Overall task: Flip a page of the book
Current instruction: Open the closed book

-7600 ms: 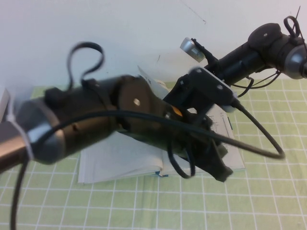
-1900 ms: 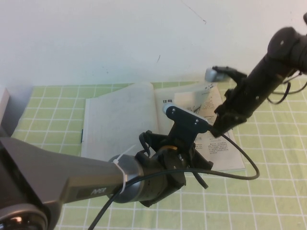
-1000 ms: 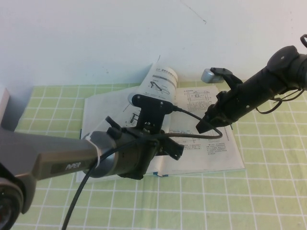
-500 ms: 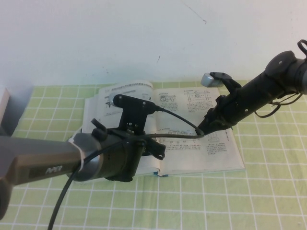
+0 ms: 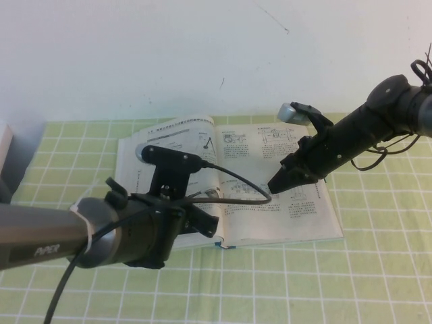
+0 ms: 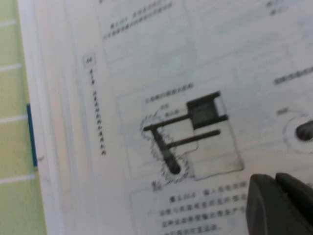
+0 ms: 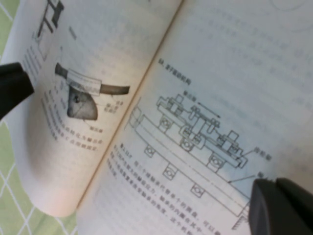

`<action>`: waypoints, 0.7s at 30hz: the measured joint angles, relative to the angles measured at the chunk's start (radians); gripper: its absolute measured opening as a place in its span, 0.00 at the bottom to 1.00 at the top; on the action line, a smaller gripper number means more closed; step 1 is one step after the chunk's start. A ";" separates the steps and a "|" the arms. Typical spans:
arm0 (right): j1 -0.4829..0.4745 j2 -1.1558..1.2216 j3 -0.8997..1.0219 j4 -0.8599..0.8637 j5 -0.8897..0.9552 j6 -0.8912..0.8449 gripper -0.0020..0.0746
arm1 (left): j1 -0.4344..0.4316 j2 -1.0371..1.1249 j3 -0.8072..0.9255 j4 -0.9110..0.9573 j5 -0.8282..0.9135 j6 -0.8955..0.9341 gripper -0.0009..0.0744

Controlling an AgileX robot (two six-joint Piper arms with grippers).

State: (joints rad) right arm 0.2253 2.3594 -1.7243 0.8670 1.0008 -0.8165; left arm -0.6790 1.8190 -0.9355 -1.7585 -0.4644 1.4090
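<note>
Currently the table carries a pale green mat with a white grid, set against a plain white wall on the far side. A grey object shows at the far-left edge; what it is cannot be told.

No containers are present. The book lies open and flat on the mat near the wall, spine running near to far, thin blue cover edge visible at its near side. The page lies on the left half, diagram side up, slightly bowed near the spine.

Left hand: low over the near part of the left page, close to the spine; fingers together, nothing between them. In the left wrist view the left hand shows dark tips closed just above a printed mechanism diagram, with the blue cover edge and green mat beside the page stack, detail the high view hides behind the arm.

Right hand: over the right-hand leaf, tips together and empty, pointing down toward the paper; contact cannot be confirmed. The right wrist view shows the right hand beside a machine diagram, the spine gutter, the curled left page, and 1 dark tip of the left hand.
</note>
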 joint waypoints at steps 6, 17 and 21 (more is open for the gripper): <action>0.014 0.000 -0.002 -0.013 0.000 0.038 0.02 | 0.070 0.000 0.043 0.002 0.104 -0.013 0.01; 0.078 -0.072 0.010 -0.128 -0.074 0.091 0.02 | 0.095 -0.115 0.051 0.004 0.170 0.004 0.01; 0.082 -0.193 0.016 -0.215 -0.095 0.096 0.02 | 0.095 -0.250 0.051 0.004 0.216 0.035 0.01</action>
State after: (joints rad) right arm 0.3077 2.1659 -1.7083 0.6525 0.9062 -0.7210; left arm -0.5839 1.5692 -0.8846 -1.7548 -0.2480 1.4440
